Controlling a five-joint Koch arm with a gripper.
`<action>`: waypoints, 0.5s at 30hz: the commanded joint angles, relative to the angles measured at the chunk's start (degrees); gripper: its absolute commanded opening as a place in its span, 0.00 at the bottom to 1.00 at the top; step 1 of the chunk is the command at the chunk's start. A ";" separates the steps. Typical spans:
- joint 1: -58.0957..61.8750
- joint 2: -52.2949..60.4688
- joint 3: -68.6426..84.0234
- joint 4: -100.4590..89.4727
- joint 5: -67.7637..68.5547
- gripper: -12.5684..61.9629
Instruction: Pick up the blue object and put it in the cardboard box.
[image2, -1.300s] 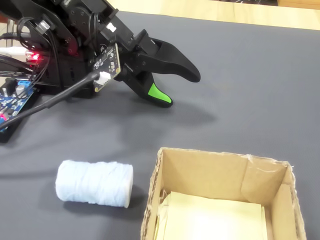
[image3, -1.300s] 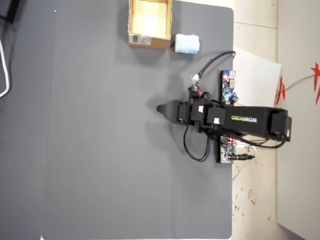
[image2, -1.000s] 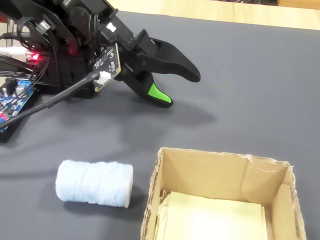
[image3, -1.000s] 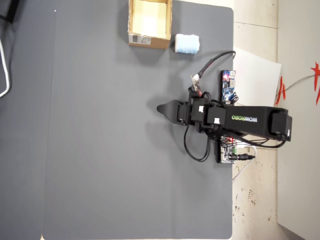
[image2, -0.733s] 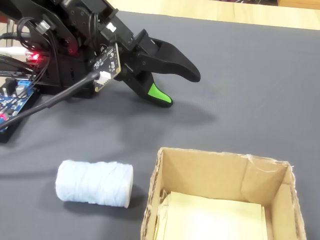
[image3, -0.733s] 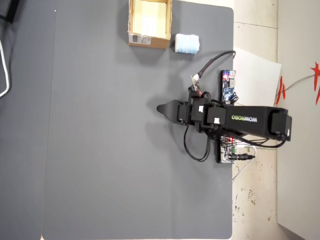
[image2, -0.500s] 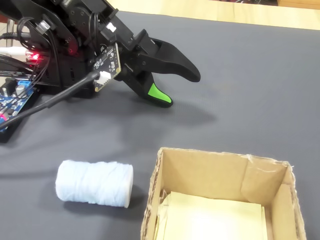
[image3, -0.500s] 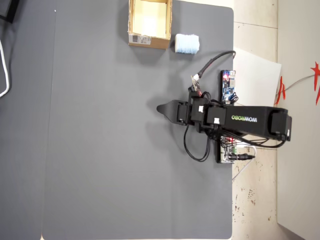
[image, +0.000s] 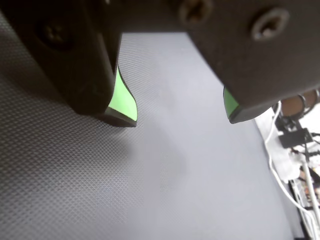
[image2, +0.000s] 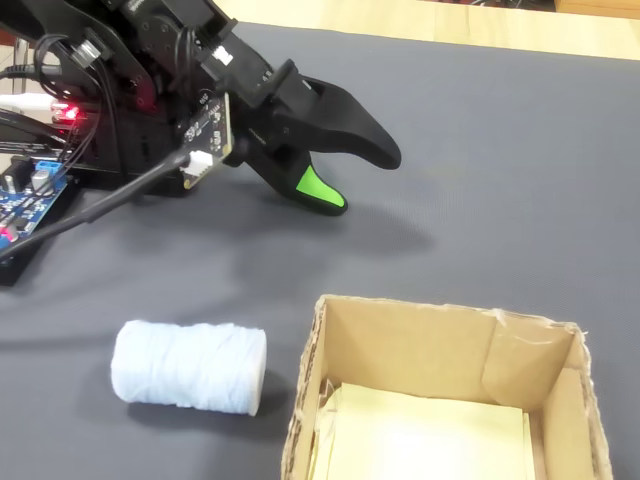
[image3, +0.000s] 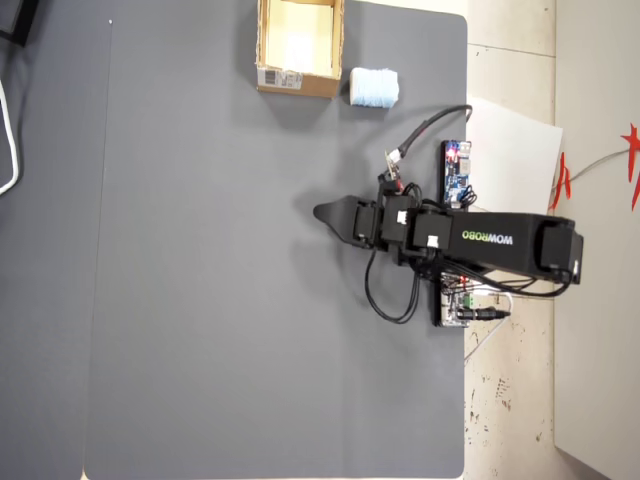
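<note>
The blue object (image2: 188, 365) lies on the bench (image2: 500, 200) just beside the cardboard box (image2: 440, 400), outside it. The gripper (image: 182, 112) hovers well apart from the box, its 2 fingers (image: 122, 102) parted and empty. The object looks soft, light and compressible; a hold across its narrow middle seems best.

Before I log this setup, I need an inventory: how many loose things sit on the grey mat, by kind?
Cardboard box: 1
Pale blue spool: 1
Total: 2
</note>
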 joint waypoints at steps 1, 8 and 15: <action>0.00 4.83 1.67 -5.63 -1.23 0.63; 5.27 4.83 -1.23 -9.58 -4.75 0.63; 13.80 4.83 -6.59 -7.47 -6.24 0.62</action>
